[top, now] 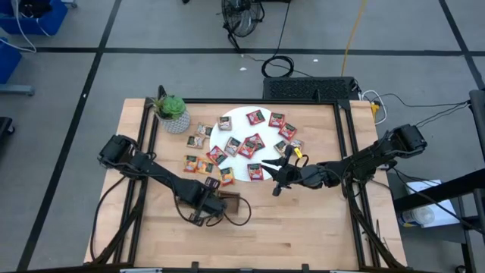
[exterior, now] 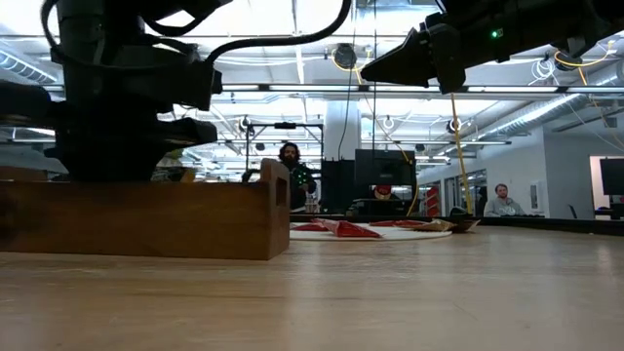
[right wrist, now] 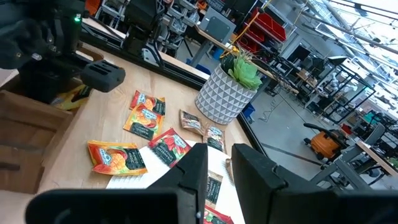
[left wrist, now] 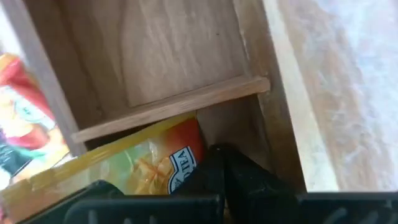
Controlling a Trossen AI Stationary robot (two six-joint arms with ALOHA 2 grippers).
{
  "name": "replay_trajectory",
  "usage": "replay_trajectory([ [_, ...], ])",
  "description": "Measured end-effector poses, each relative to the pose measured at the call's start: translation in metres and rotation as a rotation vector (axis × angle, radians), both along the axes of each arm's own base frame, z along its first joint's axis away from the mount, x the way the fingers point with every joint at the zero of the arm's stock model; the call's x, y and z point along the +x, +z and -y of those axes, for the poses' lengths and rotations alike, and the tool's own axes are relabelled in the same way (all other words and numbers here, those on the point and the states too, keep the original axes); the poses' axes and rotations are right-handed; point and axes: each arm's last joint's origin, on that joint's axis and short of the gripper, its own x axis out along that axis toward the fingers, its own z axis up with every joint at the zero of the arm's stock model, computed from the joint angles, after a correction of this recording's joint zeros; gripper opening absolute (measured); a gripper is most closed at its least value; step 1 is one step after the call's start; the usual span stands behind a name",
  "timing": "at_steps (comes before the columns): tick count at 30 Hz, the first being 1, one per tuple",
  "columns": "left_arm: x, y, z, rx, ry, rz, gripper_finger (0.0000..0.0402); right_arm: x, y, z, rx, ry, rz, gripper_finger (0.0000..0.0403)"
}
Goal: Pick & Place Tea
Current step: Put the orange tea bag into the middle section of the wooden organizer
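Note:
Several small tea sachets (top: pixel 254 144), mostly red, lie flat on a white disc (top: pixel 239 121) and on the table to its left (right wrist: pixel 143 115). The wooden tray (top: pixel 235 205) sits near the disc's near left rim. My left gripper (top: pixel 216 203) reaches down into it and is shut on an orange-yellow sachet (left wrist: pixel 137 165). The neighbouring compartment is empty. My right gripper (top: pixel 274 178) hangs above the disc's near right rim, well off the table, with a narrow gap between its fingers (right wrist: pixel 221 168) and nothing in it. My left gripper (left wrist: pixel 225 177) pinches the orange-yellow sachet at its edge by a corner (left wrist: pixel 194 155), between the two fingers. The fingers come from above, pointing down into a tray compartment. The sachet sits tilted inside the compartment, beside the thin divider (left wrist: pixel 174 106).
A small green potted plant (top: pixel 173 112) stands at the table's far left. Black rails (top: pixel 345 152) run along the table's left and right sides. Bare wood lies near the table's near edge, right of the tray. People sit in the room beyond (exterior: pixel 291 161).

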Motion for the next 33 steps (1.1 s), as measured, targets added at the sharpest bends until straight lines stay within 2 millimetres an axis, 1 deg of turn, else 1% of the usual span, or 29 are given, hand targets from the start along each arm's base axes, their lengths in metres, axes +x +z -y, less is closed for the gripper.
replay_trajectory([
  [8, -0.0013, -0.0006, 0.0004, 0.09, 0.049, 0.037, 0.0003, 0.0, 0.0, 0.0, 0.003, 0.0, 0.001, 0.0061],
  [14, -0.0034, -0.0017, -0.0043, 0.181, 0.159, 0.061, 0.0004, 0.0, 0.0, 0.0, 0.003, 0.0, 0.001, 0.0061],
  [16, -0.0039, -0.0018, -0.0044, 0.172, 0.192, 0.059, 0.0003, 0.0, -0.0001, 0.0, 0.003, 0.0, 0.001, 0.0061],
  [23, -0.0048, -0.0006, -0.0011, 0.049, 0.262, 0.015, 0.0007, 0.0, -0.0001, 0.0, 0.001, 0.0, 0.0, 0.0061],
  [29, -0.0046, -0.0005, -0.0011, 0.034, 0.349, 0.025, 0.0005, 0.0, 0.0, 0.0, 0.002, 0.0, 0.001, 0.0061],
  [33, -0.0039, -0.0005, -0.0017, 0.062, 0.39, 0.058, 0.0008, 0.0, 0.0, 0.0, 0.002, 0.0, 0.001, 0.0061],
])
